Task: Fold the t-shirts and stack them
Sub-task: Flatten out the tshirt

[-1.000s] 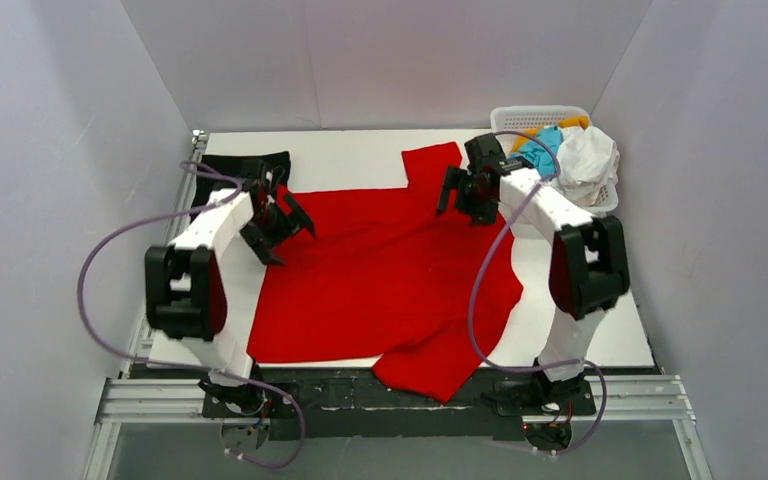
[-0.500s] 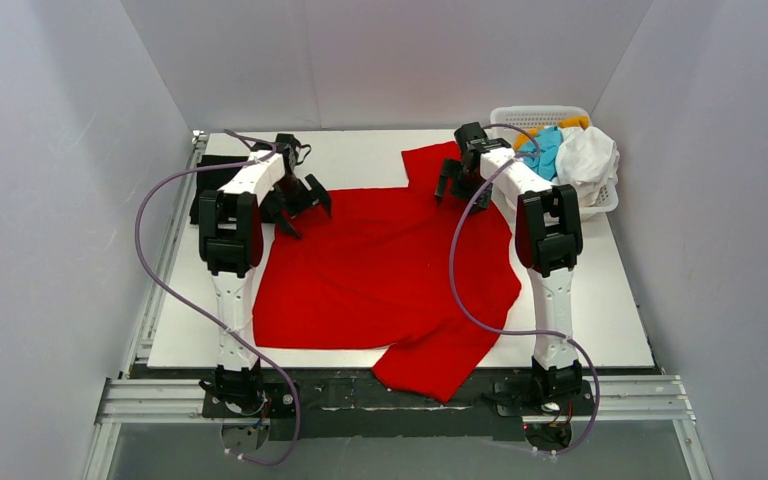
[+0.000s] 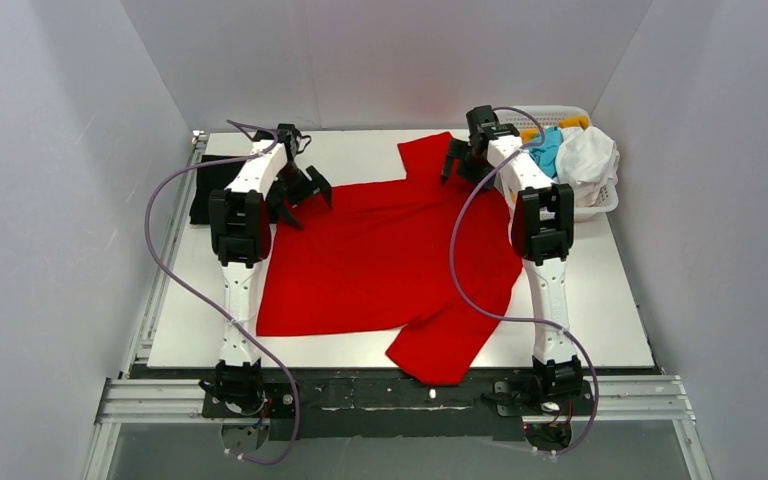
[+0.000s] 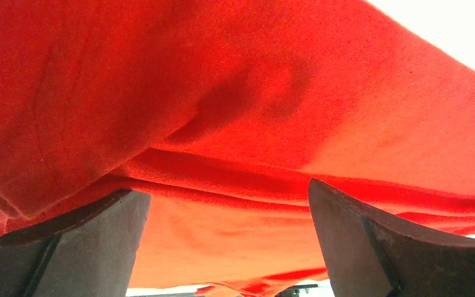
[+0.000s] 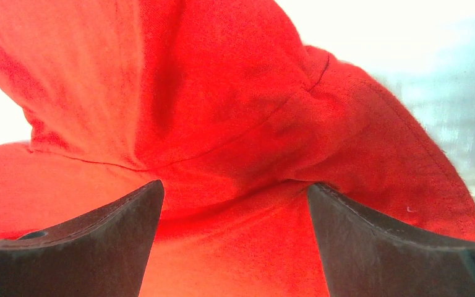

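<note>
White table [image 3: 360,155] below, both arms are reaching farther up-frame than a second ago: left pincer [image 3: 307,203] and right pincer [image 3: 463,168], gaping and empty, are straddling the upper edge of the red t-shirt [image 3: 380,260], which is lying spread mid-frame. They are probably preparing a fold.

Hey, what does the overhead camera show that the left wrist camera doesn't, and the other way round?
Only the overhead view: both arms, the right pincer over the far sleeve of the red shirt, a folded black shirt at the far left of the table, and a white basket holding cyan, white and orange clothes at far right.
Only the left wrist view: a close look at a raised fold in the cloth running between the two dark fingers.
Both: the red shirt and the left pincer, open.
</note>
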Available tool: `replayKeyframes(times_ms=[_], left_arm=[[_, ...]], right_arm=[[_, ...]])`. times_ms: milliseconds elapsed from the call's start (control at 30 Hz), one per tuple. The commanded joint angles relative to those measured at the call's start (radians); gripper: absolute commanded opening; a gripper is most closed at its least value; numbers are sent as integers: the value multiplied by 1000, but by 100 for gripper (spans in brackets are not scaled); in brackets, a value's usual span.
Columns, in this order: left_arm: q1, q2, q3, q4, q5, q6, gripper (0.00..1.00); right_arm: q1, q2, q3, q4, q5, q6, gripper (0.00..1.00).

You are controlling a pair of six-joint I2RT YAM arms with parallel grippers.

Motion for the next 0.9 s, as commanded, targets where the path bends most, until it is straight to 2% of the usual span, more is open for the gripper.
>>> replayKeyframes(times_ms=[0, 167, 300, 400, 500, 567, 700, 867], left_arm=[[11, 6, -38, 1, 23, 60, 100], [-11, -169, -128, 1, 89, 120, 100], [-38, -388, -305, -3, 91, 169, 100], [-47, -631, -574, 24, 59, 169, 100], [-52, -868, -816, 57, -80, 143, 100], [-53, -1015, -956, 37, -170, 91, 100], [-48, -1305, -1270, 31, -263, -25, 100], [-30, -1540, -1527, 49, -368, -122, 100]], right_arm=[[-4, -68, -18, -8, -39, -54, 95], [41, -264, -114, -11, -22, -101, 96], [107, -446, -244, -4, 7, -121, 97], [164, -608, -430, 44, 80, -111, 98], [232, -764, -632, 125, 95, -107, 98], [277, -847, -755, 146, 93, -89, 98], [353, -1037, -1029, 258, 89, -50, 97], [414, -1249, -1292, 374, 57, -10, 96]])
